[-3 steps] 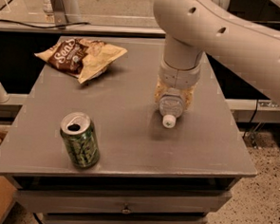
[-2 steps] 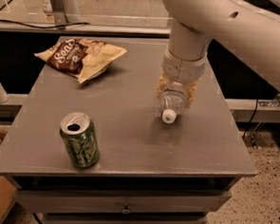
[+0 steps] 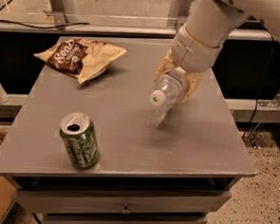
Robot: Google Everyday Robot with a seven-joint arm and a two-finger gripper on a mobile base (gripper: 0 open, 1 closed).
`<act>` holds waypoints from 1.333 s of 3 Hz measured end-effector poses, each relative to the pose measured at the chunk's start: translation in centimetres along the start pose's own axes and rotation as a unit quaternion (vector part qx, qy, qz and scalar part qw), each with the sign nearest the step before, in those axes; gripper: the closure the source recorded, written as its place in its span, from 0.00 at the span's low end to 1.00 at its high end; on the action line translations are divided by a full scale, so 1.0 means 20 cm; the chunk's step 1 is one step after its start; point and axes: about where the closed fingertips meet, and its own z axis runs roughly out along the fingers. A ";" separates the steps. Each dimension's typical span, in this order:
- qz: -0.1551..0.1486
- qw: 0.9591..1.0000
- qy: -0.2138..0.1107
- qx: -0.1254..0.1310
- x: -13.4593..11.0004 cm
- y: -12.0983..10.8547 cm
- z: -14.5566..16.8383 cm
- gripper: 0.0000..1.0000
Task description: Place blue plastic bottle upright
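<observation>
The blue plastic bottle (image 3: 168,89) is a small clear bottle with a white cap. It is held tilted in the air above the grey table (image 3: 129,132), its cap pointing down and to the left toward me. My gripper (image 3: 179,80) is shut on the bottle's body, with yellowish fingers (image 3: 193,88) on either side. The white arm comes in from the upper right. The bottle's label is hidden by the gripper.
A green soda can (image 3: 79,140) stands upright near the table's front left. A crumpled chip bag (image 3: 80,57) lies at the back left. The table's right edge drops to a speckled floor (image 3: 263,188). A drawer front (image 3: 124,205) shows below.
The gripper has lifted the bottle off the table and swung its cap toward the left. The can and chip bag have not moved.
</observation>
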 end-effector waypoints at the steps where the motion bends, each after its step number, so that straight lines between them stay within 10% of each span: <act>1: 0.096 0.991 -0.026 0.090 -0.05 -0.02 -0.09 1.00; 2: 0.172 0.969 -0.051 0.172 -0.05 -0.06 -0.15 1.00; 4: 0.180 0.963 -0.051 0.195 -0.04 -0.09 -0.18 1.00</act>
